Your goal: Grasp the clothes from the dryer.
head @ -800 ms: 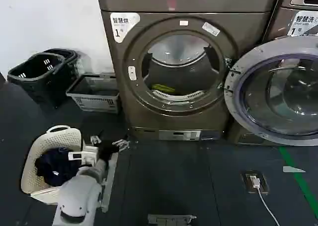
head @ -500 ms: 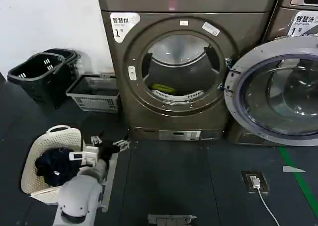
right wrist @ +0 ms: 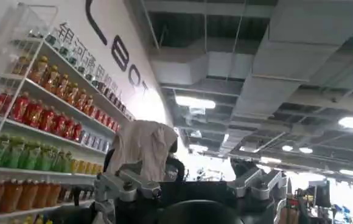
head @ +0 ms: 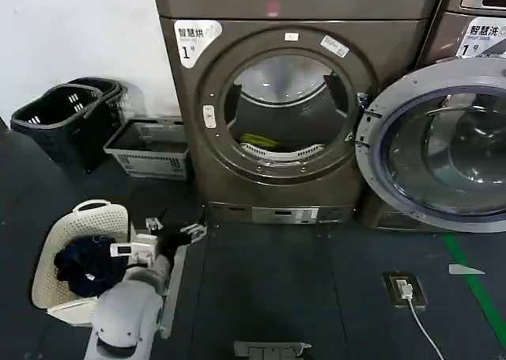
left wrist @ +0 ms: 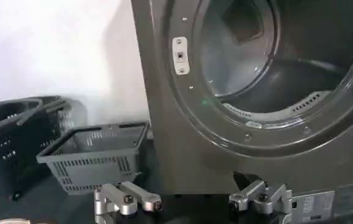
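The dryer (head: 292,107) stands with its round opening uncovered and its door (head: 439,146) swung out to the right. A yellow-green piece of clothes (head: 259,141) lies low in the drum, by the front lip. My left gripper (head: 175,229) hovers well above the floor, in front of the dryer and to its left, well short of the opening. It is open and empty. In the left wrist view the left gripper (left wrist: 195,203) points at the dryer's lower front (left wrist: 182,140). My right gripper (right wrist: 192,185) is open, holds nothing and points up at a ceiling.
A white basket (head: 55,245) with dark clothes sits on the floor beside my left arm. A grey crate (head: 149,146) and black baskets (head: 59,115) stand left of the dryer. A floor socket with a white cable (head: 407,290) lies to the right.
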You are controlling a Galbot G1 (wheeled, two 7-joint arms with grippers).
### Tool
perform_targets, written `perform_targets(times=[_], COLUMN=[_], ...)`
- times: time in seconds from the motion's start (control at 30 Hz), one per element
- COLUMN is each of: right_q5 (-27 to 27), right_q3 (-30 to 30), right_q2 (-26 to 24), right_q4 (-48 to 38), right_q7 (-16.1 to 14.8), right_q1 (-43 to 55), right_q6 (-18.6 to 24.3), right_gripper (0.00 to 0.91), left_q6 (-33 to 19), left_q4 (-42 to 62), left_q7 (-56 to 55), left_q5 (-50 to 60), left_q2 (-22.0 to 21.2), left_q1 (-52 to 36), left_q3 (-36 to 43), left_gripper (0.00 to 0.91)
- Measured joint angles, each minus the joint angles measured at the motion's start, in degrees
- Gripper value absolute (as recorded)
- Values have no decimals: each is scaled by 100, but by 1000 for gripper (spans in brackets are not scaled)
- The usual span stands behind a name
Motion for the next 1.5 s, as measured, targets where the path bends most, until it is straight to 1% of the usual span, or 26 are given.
perform_targets(times=[0.57, 1.5], right_q5=[73, 59], right_q3=[34, 88], right_q2=[-7, 39], right_q4=[-69, -133], right_q7=[89, 99], right_q1=[-8, -33], right_q6=[41, 54], right_gripper=[907, 907], left_q6=[0, 0], left_q4=[-6, -39], left_q7=[-1, 42], left_q5=[-19, -19], left_q2=[-54, -34], left_q1=[30, 71], left_q3=[13, 26], left_gripper=[907, 907])
